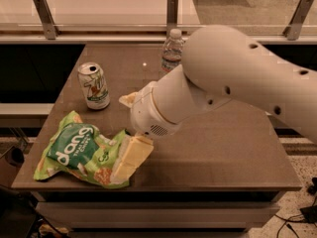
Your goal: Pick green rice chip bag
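The green rice chip bag [77, 150] lies flat at the front left of the brown table [223, 152]. It is crinkled light green with a dark-green patch reading "dang". My gripper [128, 160] hangs from the big white arm [223, 83] and reaches down onto the bag's right end. Its cream-coloured fingers [132, 155] overlap the bag's right edge near the table's front.
A white-and-green soda can [94, 86] stands at the table's left, behind the bag. A clear plastic water bottle [172, 51] stands at the back, partly hidden by my arm. The table's front edge is close below the bag. A railing runs behind the table.
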Controlling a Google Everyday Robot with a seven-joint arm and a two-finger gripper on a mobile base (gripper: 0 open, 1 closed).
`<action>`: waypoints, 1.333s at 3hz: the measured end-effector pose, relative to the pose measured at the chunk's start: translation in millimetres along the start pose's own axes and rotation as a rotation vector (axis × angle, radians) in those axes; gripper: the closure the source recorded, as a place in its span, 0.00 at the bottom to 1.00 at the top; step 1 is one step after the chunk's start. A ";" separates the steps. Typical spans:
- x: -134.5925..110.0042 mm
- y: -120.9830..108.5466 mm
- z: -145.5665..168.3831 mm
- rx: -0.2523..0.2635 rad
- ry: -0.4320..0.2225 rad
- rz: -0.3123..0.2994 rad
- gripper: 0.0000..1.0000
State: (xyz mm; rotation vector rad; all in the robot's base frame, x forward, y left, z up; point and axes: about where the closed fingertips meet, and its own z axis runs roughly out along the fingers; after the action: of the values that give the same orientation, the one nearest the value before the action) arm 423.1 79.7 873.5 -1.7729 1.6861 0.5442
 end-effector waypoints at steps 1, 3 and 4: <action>-4.2 -1.3 20.7 -0.016 -0.033 -0.014 0.00; -23.7 20.2 52.1 -0.047 0.014 -0.043 0.00; -23.9 29.0 74.4 -0.073 0.039 -0.041 0.00</action>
State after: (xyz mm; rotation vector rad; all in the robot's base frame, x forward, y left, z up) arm 401.2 148.3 831.6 -1.8764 1.6717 0.5631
